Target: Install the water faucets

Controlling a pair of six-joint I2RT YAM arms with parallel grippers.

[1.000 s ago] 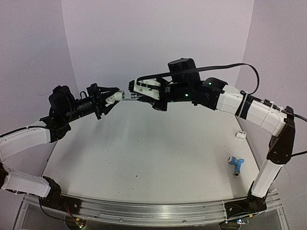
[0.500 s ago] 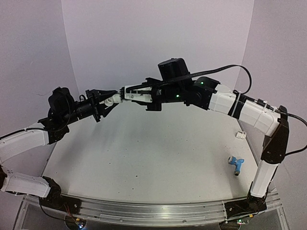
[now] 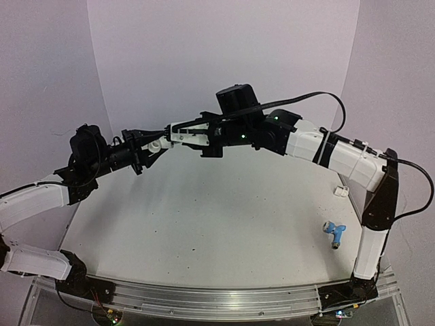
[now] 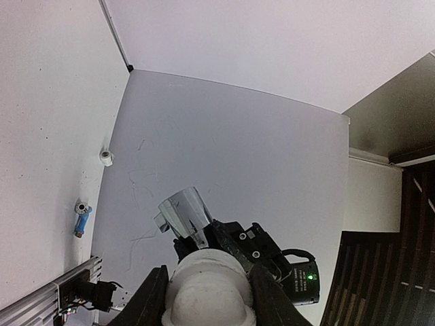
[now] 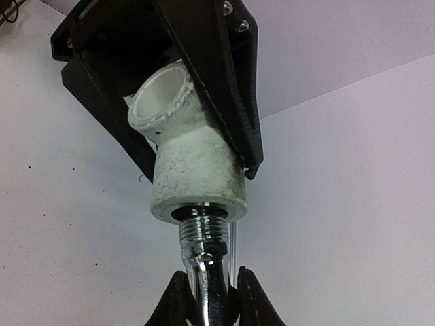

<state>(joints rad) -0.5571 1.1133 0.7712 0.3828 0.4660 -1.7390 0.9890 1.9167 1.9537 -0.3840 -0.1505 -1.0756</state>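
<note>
Right tool (image 5: 207, 302) is clenched on the neck of the silver faucet (image 5: 202, 234), held in the air above the far left of the counter (image 3: 224, 217). Left tool (image 4: 207, 299) faces it and is clamped around a white elbow fitting (image 5: 197, 170). The faucet's threaded end sits at the mouth of the fitting's lower socket, with a few threads showing below the rim. The blue faucet (image 3: 334, 231) lies on the counter well apart, by the right arm's base, and a small white fitting (image 3: 342, 191) rests near the counter's right edge.

The step in hand looks like screwing the silver faucet into the elbow. To do it well, the faucet's stem should stay in line with the socket, so the threads do not cross. The right wrist should turn about that line with only a light push inward. The left tool should hold firm so the fitting does not spin along or slip between its black fingers (image 5: 224, 81).

Compared with a second ago, the meeting point of the two tools has shifted left. The right arm has reached further across, and less bare metal shows between tool and fitting. Neither grip appears to have changed, and the blue faucet has not moved.
</note>
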